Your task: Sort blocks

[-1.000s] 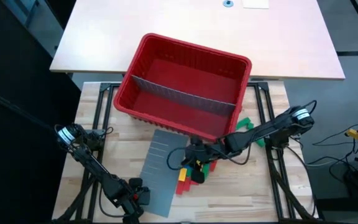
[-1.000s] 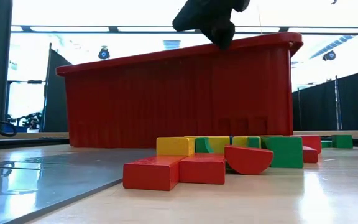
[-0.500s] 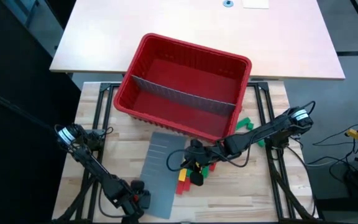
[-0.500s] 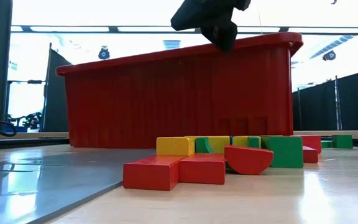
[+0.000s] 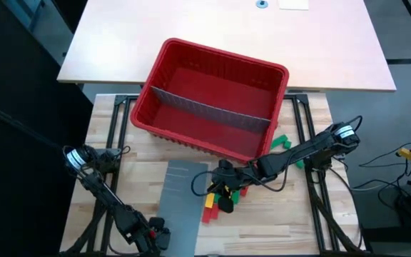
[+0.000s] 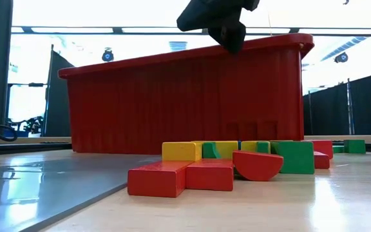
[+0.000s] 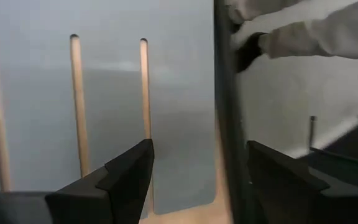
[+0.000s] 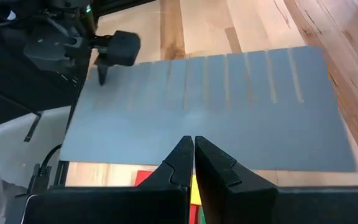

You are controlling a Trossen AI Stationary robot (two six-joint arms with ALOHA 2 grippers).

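Here, nearest the table's front edge, the left gripper (image 5: pixel 150 234), fingers spread, is shifting the grey panel (image 5: pixel 180 200). Farther in, the right gripper (image 5: pixel 222 187) hovers clenched, empty, above the blocks (image 5: pixel 220 200) before the red bin (image 5: pixel 212 96) — it should open, then descend squarely onto one block.

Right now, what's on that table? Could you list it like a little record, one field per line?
Bin: red bin with a grey divider, no blocks seen inside.
Blocks: red, yellow and green blocks in a cluster in front of the bin.
Panel: grey slotted panel flat beside the blocks.
Right hand: over the blocks, fingers shut.
Left hand: open, at the panel's near edge.
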